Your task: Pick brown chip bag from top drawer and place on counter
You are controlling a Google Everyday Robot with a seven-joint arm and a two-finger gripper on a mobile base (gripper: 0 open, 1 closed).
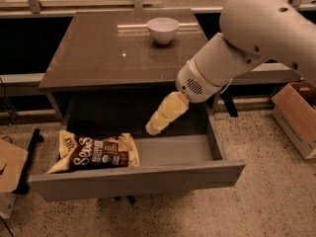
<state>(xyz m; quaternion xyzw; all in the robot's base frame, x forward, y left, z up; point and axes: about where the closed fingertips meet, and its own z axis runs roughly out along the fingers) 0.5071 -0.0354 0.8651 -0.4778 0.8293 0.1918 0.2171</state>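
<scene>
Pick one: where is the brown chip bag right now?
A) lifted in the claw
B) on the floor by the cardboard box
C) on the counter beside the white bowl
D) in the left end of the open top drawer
D: the brown chip bag lies flat in the left end of the open top drawer. The claw hangs over the drawer's middle, to the right of the bag and apart from it.
</scene>
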